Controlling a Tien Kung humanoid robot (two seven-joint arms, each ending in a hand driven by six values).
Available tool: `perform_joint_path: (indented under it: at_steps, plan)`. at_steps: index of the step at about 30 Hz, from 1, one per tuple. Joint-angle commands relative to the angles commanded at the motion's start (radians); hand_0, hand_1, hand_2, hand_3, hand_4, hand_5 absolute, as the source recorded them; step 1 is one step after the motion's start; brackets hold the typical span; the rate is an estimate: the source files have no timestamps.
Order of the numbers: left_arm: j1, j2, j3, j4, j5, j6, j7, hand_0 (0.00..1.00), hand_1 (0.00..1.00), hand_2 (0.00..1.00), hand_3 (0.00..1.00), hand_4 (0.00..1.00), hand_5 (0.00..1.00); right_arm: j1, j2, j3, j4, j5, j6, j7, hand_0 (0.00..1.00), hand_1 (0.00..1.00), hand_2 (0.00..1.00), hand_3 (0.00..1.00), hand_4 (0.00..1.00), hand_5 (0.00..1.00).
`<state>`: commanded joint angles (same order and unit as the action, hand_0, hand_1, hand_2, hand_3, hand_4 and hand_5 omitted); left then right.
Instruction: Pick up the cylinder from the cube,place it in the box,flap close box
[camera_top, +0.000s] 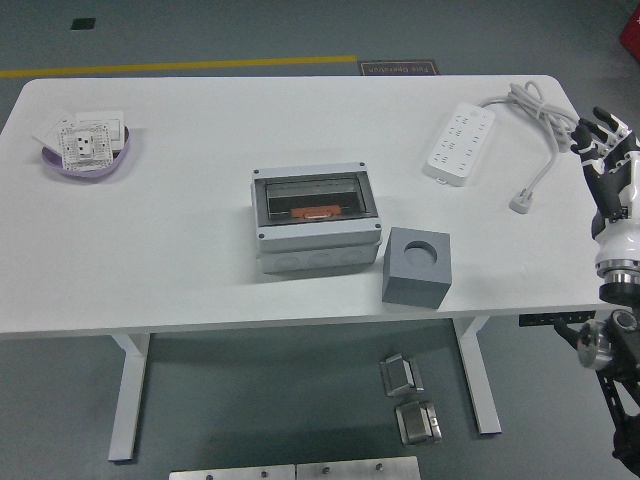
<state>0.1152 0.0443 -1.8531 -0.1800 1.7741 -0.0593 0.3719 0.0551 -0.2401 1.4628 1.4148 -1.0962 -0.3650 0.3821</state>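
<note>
A grey box (317, 219) sits mid-table with its clear flap shut. An orange cylinder (316, 211) lies inside, seen through the flap. A grey cube (416, 265) with an empty round hole on top stands just right of the box near the front edge. My right hand (604, 150) is at the table's right edge, far from the box, fingers spread and empty. The left arm is out of view.
A white power strip (460, 142) with its cable and plug (521, 203) lies at the back right. A purple bowl (88, 152) holding white socket plates sits at the far left. Metal parts lie on the floor below the table.
</note>
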Motion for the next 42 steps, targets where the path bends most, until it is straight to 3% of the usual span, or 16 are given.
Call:
perform_joint_path:
  at_steps: [42]
  plan:
    - [-0.012, 0.014, 0.047, 0.0, -0.045, 0.002, 0.009, 0.746, 0.768, 0.768, 0.884, 0.584, 0.143, -0.009, 0.002, 0.025, 0.009, -0.046, -0.006, -0.039, 0.708, 0.684, 0.721, 0.71, 0.913, 0.59]
